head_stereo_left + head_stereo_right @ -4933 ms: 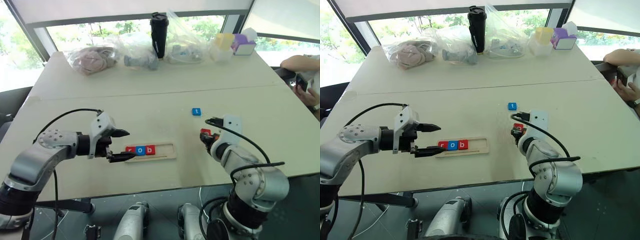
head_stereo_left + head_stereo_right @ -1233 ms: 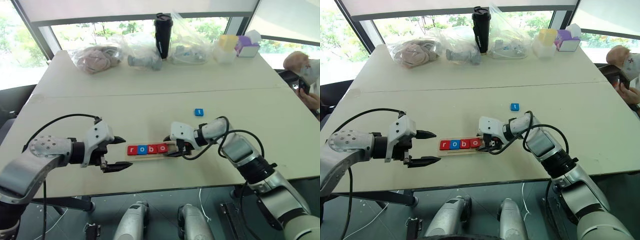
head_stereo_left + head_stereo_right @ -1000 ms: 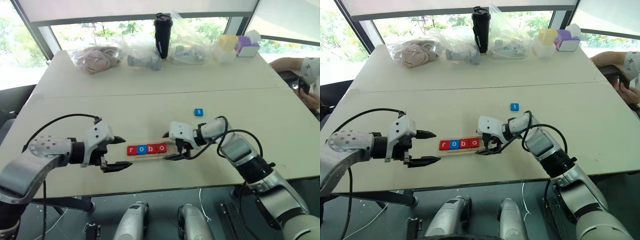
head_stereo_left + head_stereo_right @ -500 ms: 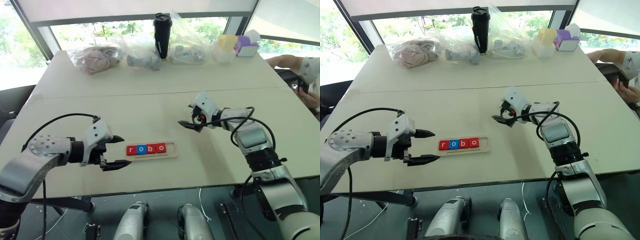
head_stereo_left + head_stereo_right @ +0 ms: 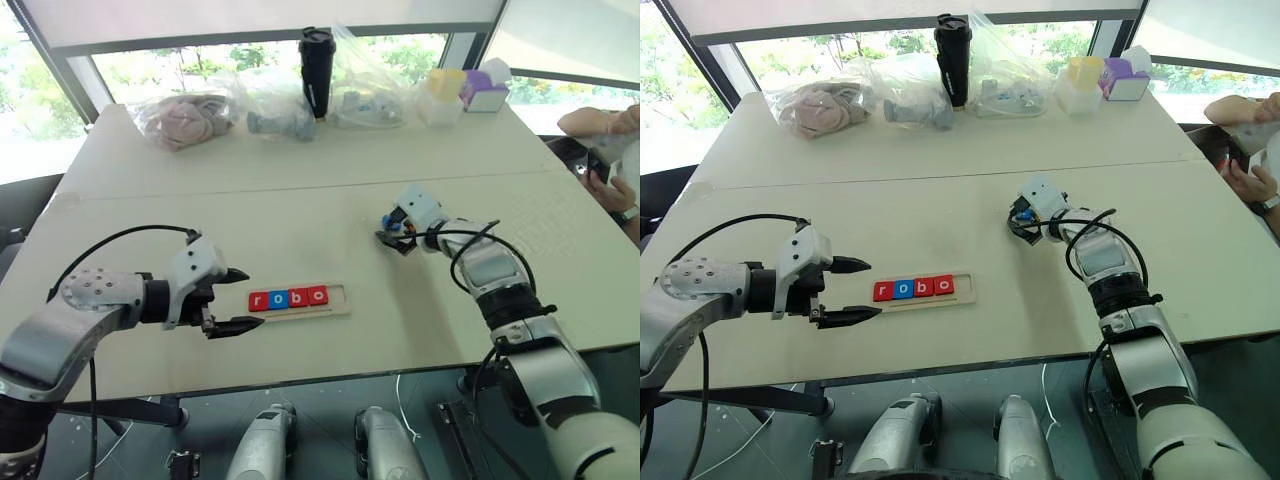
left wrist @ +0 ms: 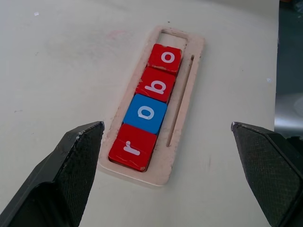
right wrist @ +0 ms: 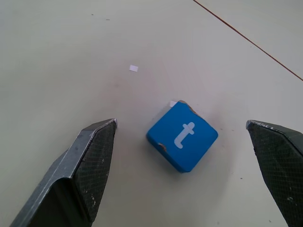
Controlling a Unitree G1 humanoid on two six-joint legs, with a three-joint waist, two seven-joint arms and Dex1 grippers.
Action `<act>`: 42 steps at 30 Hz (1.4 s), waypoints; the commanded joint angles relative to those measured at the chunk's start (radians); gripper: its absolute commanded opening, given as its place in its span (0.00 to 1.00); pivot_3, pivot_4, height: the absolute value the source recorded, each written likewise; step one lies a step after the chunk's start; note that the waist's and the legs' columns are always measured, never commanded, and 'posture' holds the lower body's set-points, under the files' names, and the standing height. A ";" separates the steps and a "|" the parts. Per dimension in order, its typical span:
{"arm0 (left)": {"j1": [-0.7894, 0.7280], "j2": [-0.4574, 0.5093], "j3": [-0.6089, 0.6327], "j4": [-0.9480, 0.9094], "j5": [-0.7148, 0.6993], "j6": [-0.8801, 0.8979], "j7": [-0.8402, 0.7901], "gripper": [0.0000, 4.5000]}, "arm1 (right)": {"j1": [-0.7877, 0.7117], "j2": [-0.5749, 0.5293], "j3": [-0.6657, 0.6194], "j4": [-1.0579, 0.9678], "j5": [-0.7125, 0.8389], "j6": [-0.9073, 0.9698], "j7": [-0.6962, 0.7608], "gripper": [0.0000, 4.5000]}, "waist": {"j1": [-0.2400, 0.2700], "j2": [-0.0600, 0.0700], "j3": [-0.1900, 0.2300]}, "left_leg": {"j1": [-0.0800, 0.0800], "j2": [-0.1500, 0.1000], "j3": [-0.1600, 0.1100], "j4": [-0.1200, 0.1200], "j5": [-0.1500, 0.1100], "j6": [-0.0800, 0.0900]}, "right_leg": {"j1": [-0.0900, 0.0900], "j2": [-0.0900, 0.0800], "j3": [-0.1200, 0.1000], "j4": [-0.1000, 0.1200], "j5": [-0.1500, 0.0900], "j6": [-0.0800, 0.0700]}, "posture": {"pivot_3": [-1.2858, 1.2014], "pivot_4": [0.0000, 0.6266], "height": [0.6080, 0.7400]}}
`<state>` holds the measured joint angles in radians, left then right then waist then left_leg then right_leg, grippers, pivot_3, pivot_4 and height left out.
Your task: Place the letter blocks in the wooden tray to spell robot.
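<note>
counter (image 5: 300, 195): big pale beige top with a seam running left to right across the middle, a few faint scuffs, nothing fancy

room: windows along the far side with greenery outside, so it's pretty bright; a person's arm (image 5: 600, 122) pokes in at the far right edge

far edge stuff: black tumbler (image 5: 317, 58) standing upright, clear plastic bags (image 5: 200, 112) with bundled things in them, a yellow and purple box (image 5: 470, 88) toward the far right

wooden tray (image 5: 298, 301): lies flat on the near half of the counter, a bit left of centre; long axis runs left-right, pretty much parallel to the near edge

letter blocks in tray (image 6: 146, 108): four sitting in the slot, packed against the left end, reading r o b o left to right (red, blue, red, red); right end of the slot is bare

t block (image 7: 182, 135): blue, flat on the counter well to the right of and beyond the tray, turned a bit crooked compared to the tray's line

left gripper (image 5: 232, 301): hovers just off the tray's left end, pointing right along it, fingers spread wide, holding nothing

right gripper (image 5: 1018, 226): right over the t block, fingers wide on either side of it, not touching it in the wrist view
</note>
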<state>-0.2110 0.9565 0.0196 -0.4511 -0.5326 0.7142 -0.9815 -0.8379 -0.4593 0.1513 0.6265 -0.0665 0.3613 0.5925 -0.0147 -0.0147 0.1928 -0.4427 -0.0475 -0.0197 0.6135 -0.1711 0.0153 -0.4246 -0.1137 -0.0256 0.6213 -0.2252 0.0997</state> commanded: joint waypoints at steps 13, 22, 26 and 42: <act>0.022 -0.014 0.019 -0.028 0.001 -0.010 0.029 1.00 | 0.009 0.252 -0.341 -0.316 0.215 0.682 -0.372 0.99 | 0.001 0.000 0.000 | 0.000 0.001 -0.001 0.000 0.000 0.000 | -0.004 0.001 0.000 0.009 0.000 0.001 | 0.52 0.24 1.00; -0.023 -0.025 0.044 -0.016 -0.011 -0.027 0.026 1.00 | -0.018 0.334 -0.405 -0.271 0.223 0.682 -0.540 0.99 | 0.001 0.000 -0.001 | 0.001 0.001 -0.001 0.000 0.001 -0.002 | -0.003 0.001 0.000 0.008 0.000 -0.001 | 0.52 0.24 1.00; -0.107 -0.079 0.117 0.029 -0.033 -0.050 0.084 1.00 | -0.038 0.359 -0.395 -0.201 0.218 0.621 -0.584 0.99 | 0.000 0.000 -0.001 | 0.001 0.001 -0.001 0.000 0.001 -0.002 | -0.002 0.001 0.000 0.008 0.000 -0.001 | 0.52 0.24 1.00; -0.116 -0.149 0.115 0.002 -0.057 -0.016 0.159 1.00 | -0.058 0.381 -0.365 -0.115 0.208 0.512 -0.660 0.72 | -0.006 -0.001 -0.002 | 0.003 0.002 -0.002 0.001 0.002 -0.002 | 0.000 0.002 -0.001 0.008 0.000 -0.001 | 0.52 0.24 1.00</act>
<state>-0.3210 0.8090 0.1305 -0.4161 -0.5790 0.6963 -0.8280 -0.8988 -0.0874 -0.2138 0.4934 0.1382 0.8753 -0.0655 -0.0203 -0.0155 0.1911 -0.4394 -0.0458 -0.0216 0.6143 -0.1694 0.0131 -0.4247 -0.1120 -0.0261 0.6292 -0.2248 0.0983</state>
